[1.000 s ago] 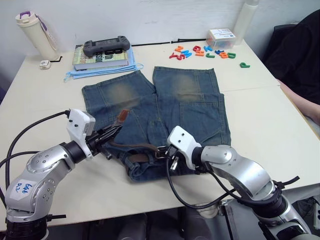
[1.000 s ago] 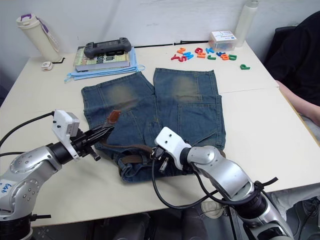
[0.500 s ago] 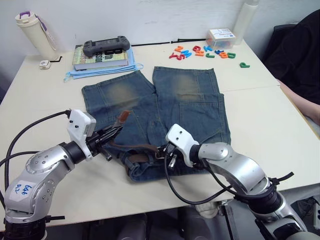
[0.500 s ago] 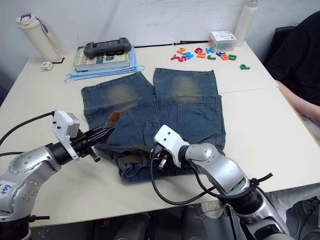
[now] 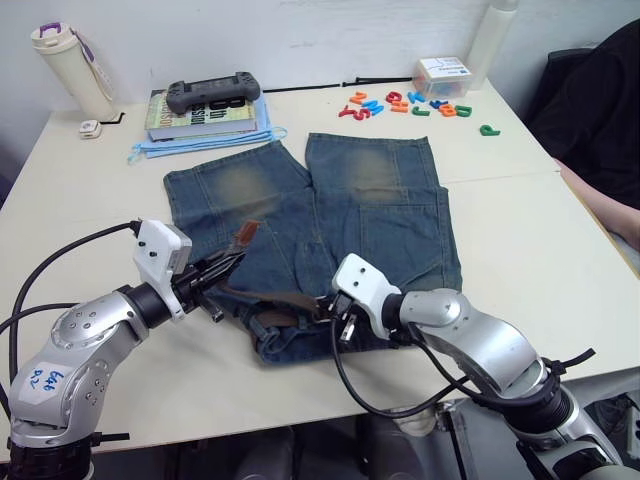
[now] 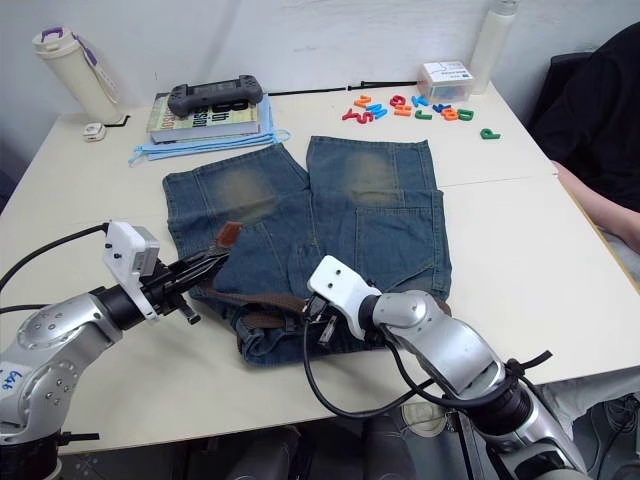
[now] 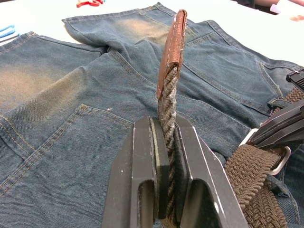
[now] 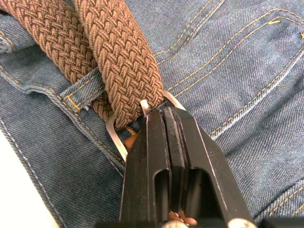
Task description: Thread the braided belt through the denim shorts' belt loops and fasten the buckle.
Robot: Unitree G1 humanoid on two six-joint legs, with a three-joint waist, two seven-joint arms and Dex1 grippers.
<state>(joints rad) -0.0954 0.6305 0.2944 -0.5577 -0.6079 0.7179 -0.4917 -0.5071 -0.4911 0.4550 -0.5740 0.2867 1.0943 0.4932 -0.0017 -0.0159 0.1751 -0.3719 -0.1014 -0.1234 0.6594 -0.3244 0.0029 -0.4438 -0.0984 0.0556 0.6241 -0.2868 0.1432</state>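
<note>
Head views: denim shorts [image 5: 330,215] are laid flat on the surface [image 5: 520,250]; braided belt [image 5: 275,300] is run along the waistband btwn both end effectors. L wrist view: left end effector [image 7: 166,142] is clamped on the strap, tan tip [image 7: 174,47] raised, pointing away over the legs. R wrist view: right end effector [image 8: 166,123] is pinched shut on the buckle [image 8: 116,135] beside a belt loop [image 8: 83,92]; tip lies nearer the L arm.

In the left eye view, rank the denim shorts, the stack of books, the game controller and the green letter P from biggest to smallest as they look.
1. denim shorts
2. stack of books
3. game controller, which lies on the books and covers less area
4. green letter P
The far items sit farther from the camera, but the gaps are clear.
</note>
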